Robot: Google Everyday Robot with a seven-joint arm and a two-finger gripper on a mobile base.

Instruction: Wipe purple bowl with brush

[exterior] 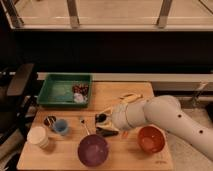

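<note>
On the wooden bench (130, 92), pale smooth grain, rectangular top. Pincer (103, 120) is raised well above the bench middle, at the end of a thick glossy white arm (165, 120) coming in from the right. Pincer is pale, blocky; cannot tell if it is grasping anything or released. A dark chunky shape (107, 132) lies on the bench just under the pincer; can't make out what it is.

Purple bowl (93, 150): round, deep purple, shiny inside, at the front edge of the bench, just below and left of the pincer, apart from it. Brush (83, 125): thin pale stick shape lying flat on the bench between the blue cup and the pincer, just above the purple bowl's rim; head end hard to make out.

Red-orange bowl (151, 139): round, glossy, front right, partly under the arm. Blue cup (61, 127): small, round, left of brush. White cylindrical cup (38, 136) at front left, matte. Small dark round thing (49, 120) beside the blue cup. Green plastic tray (57, 90): rectangular, raised walls, back left, with small mixed items in its right corner. Yellowish curved object (131, 98) near the bench's back, just above the arm. Black chair (19, 87) off the left edge.
</note>
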